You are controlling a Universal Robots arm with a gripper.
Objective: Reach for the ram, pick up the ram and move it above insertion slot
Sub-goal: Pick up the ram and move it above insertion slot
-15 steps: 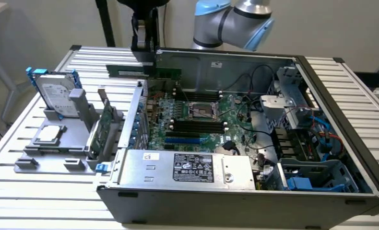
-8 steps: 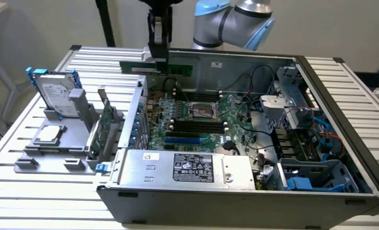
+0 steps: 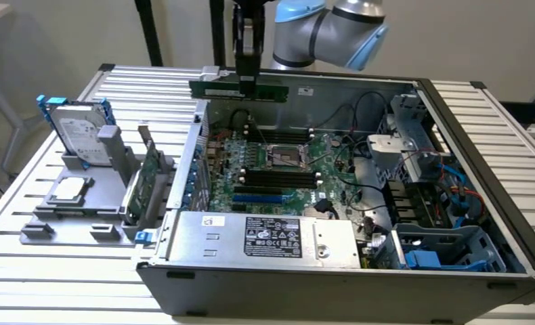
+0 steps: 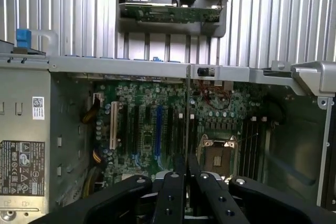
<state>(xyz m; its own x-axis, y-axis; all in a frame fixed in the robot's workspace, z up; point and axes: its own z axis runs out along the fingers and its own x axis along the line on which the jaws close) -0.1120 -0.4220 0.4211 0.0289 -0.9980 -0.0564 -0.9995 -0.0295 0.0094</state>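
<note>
Ram point(image 3: 238, 90) clamped in gripper point(image 3: 246, 80), held above open pc case point(image 3: 340, 271)

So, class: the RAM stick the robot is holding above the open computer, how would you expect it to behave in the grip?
The RAM probably stays stiff: it spans level either side of the hand without sagging. It looks thin and light. Gripped only mid-length, it may pivot if an end is bumped, and its chips look fragile.

The robot arm point(image 3: 335, 27) is cut off by the exterior view's upper edge; the hand point(image 4: 186, 174) hides the ram's point(image 3: 238, 90) middle, and the label point(image 3: 272, 238) print seems too small to read.
</note>
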